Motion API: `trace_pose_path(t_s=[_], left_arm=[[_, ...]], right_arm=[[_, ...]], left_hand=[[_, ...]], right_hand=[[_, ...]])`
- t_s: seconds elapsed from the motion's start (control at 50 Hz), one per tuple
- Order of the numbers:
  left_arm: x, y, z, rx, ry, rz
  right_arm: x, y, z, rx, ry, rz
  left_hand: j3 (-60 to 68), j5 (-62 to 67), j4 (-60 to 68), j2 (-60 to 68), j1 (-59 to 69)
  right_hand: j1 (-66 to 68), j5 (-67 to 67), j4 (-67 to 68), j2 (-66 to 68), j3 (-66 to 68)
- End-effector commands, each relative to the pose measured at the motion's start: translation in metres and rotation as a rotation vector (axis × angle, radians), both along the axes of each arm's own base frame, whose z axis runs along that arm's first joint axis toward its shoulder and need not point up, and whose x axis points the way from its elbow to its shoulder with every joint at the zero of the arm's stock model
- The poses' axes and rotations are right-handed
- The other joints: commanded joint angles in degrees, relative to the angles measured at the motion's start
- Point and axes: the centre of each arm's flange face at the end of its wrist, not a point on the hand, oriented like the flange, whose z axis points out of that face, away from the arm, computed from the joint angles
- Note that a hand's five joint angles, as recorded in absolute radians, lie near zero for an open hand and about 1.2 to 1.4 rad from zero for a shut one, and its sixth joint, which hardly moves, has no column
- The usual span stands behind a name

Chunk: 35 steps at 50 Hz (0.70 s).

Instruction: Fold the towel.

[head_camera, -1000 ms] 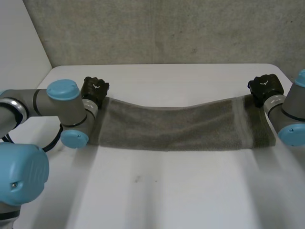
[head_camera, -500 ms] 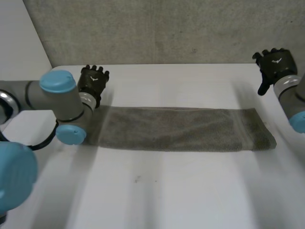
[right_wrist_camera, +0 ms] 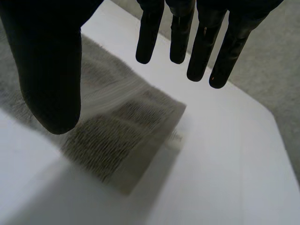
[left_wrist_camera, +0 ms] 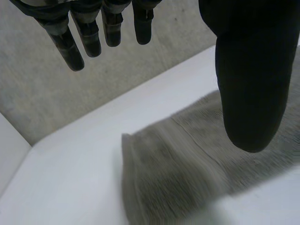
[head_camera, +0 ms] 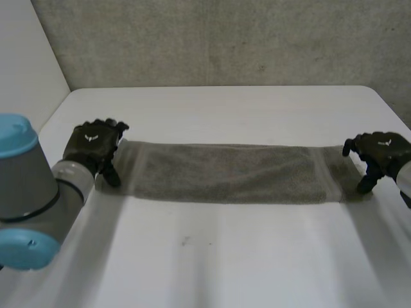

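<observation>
Grey terry towel (head_camera: 231, 173) lies flat on the white tabletop (head_camera: 218, 256) as a long, narrow strip stretched between the two hands. The left hand (head_camera: 93, 144) hovers over one short end, the right hand (head_camera: 379, 153) over the other. Both are spread wide, thumb apart from straight fingers, holding nothing, with a towel end beneath each palm. That placement seems meant for pinching both ends, probably for the next fold.
</observation>
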Motion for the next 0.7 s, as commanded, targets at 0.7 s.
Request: trace_pose_path(t_s=[0.7], left_arm=[[0.006,0.019,-0.015,-0.027,0.011,-0.006]], right_arm=[[-0.066,-0.045,-0.042,-0.097,0.118,-0.168]], left_hand=[[0.4,-1.6,0.4,0.5,-0.3]], right_hand=[[51.1,56.2,55.3,56.2,55.2]])
